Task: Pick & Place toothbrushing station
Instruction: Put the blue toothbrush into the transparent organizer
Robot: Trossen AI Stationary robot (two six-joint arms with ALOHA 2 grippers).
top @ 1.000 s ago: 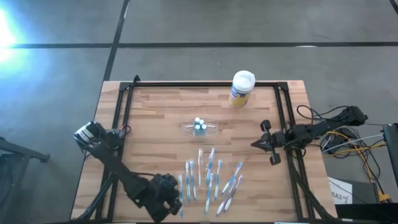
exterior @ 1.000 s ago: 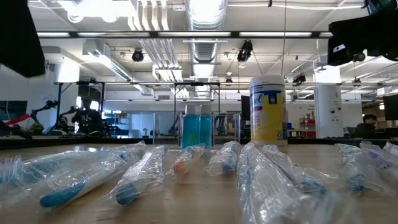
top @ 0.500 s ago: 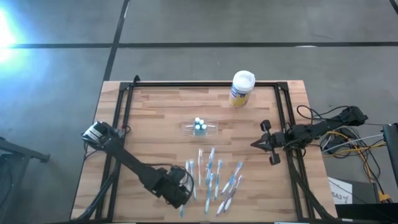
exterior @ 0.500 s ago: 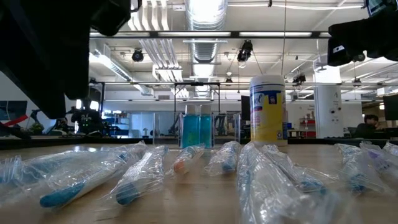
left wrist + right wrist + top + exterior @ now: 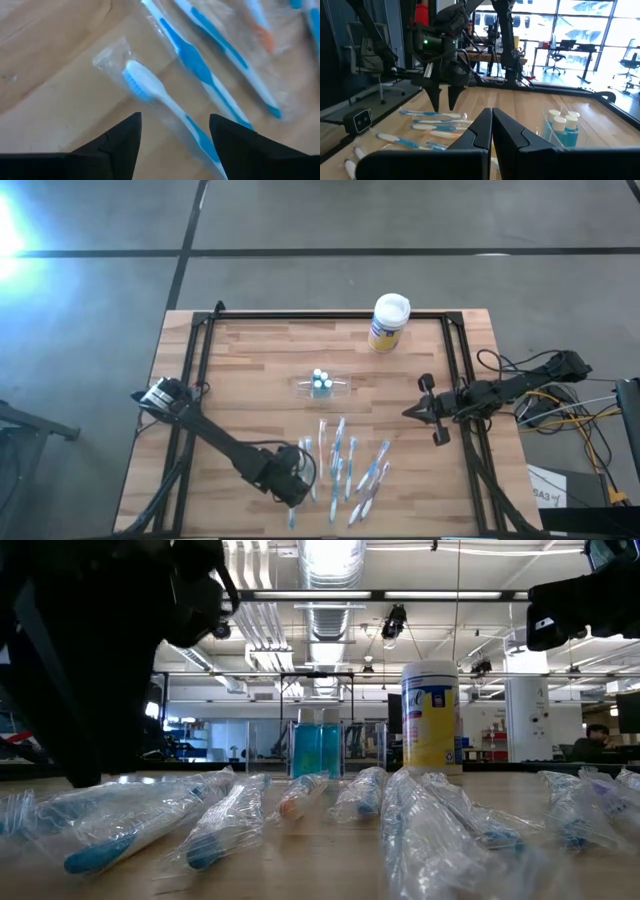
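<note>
The toothbrushing station (image 5: 322, 386) is a small clear holder at the table's middle, with blue white-capped pieces standing in it; it also shows in the low view (image 5: 320, 750) and the right wrist view (image 5: 563, 128). Several wrapped toothbrushes (image 5: 340, 465) lie on the wood nearer the front edge. My left gripper (image 5: 293, 486) is open and points down over the leftmost of them; its fingers stand on either side of one wrapped toothbrush (image 5: 150, 89). My right gripper (image 5: 418, 411) waits shut at the table's right side.
A yellow canister with a white lid (image 5: 388, 322) stands at the far edge, right of middle. A black metal frame (image 5: 200, 330) borders the tabletop. Cables (image 5: 560, 415) lie off the right edge. Bare wood lies left of the holder.
My left gripper has moved down and a little toward the far edge. It now stands over the leftmost wrapped toothbrushes. The toothbrushes and the holder have stayed where they were.
</note>
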